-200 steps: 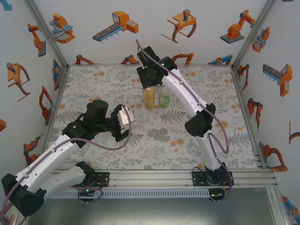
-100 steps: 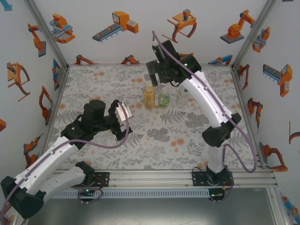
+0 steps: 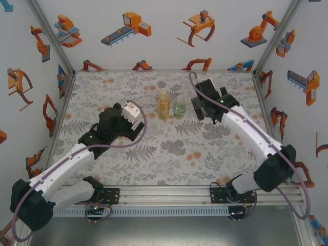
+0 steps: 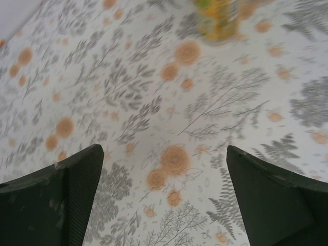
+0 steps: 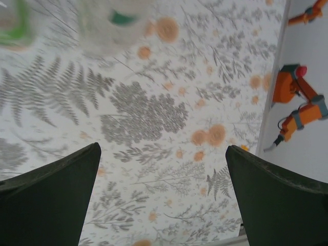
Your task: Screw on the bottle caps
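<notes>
Hovering over the far half of the table (image 3: 169, 154), left of centre, the left gripper (image 3: 136, 120) has its fingers (image 4: 51, 205) spread wide with only cloth between them.

- Amber bottle (image 3: 163, 104): upright, long axis vertical, left end of the row at mid-table toward the far edge. On the left wrist view it sits ahead of the fingers and slightly right, well apart from them. A pale cap (image 3: 163, 93) tops it; whether it is screwed tight cannot be told.
- Green-tinted bottle (image 3: 179, 108): upright, just beside the amber one on its right. Cap state not resolvable.
- Slim bottle (image 5: 110, 23): blurred on the right wrist view, green band visible, ahead of the fingers and to their left.

Right gripper (image 3: 197, 110): just right of the row, fingers (image 5: 279, 200) wide apart, nothing held.

Judgement: the right arm is nearer to the slim and green-tinted bottles, the left arm to the amber one. An approach can be from the side or at a slant.
</notes>
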Controlling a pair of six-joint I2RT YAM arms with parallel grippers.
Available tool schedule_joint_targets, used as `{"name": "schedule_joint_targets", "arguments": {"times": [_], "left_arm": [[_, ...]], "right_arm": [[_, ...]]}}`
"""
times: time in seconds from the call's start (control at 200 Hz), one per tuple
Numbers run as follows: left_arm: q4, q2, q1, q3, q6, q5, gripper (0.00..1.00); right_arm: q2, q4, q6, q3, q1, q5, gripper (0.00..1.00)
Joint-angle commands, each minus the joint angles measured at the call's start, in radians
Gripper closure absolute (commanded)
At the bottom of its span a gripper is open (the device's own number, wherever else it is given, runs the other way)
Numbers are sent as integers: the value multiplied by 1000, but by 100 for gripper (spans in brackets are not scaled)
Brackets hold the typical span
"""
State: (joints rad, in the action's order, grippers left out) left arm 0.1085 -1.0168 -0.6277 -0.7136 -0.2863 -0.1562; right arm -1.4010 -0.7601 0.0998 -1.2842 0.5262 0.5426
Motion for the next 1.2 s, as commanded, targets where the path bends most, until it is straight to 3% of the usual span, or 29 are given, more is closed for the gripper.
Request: {"name": "schedule_joint_targets", "arguments": {"times": [0.0, 0.23, 0.446, 0.546, 0.801, 0.931, 0.991, 1.071, 1.197], "left_arm": [[-134, -30, 48, 69, 91, -182, 3], [-292, -69, 161, 213, 110, -208, 3], [-513, -95, 316, 351, 109, -150, 3], [-636, -122, 387, 401, 121, -74, 3], [-914, -272, 493, 434, 141, 97, 3], [-855, -313, 545, 372, 203, 173, 3], [-959, -351, 566, 398, 220, 243, 3], [-1024, -413, 572, 404, 226, 248, 3], [-1064, -492, 605, 388, 245, 297, 3]], "right_arm": [[113, 266, -34, 199, -87, 19, 1], [255, 689, -116, 609, -252, -123, 1], [209, 1142, -135, 879, -362, -170, 1], [157, 1230, -122, 903, -405, -174, 1], [74, 1536, -86, 959, -508, -371, 1], [-18, 1662, -60, 976, -551, -515, 1], [-75, 1725, -63, 985, -557, -535, 1], [-145, 1808, -69, 988, -557, -556, 1], [-136, 1717, -39, 949, -556, -480, 1]]}}
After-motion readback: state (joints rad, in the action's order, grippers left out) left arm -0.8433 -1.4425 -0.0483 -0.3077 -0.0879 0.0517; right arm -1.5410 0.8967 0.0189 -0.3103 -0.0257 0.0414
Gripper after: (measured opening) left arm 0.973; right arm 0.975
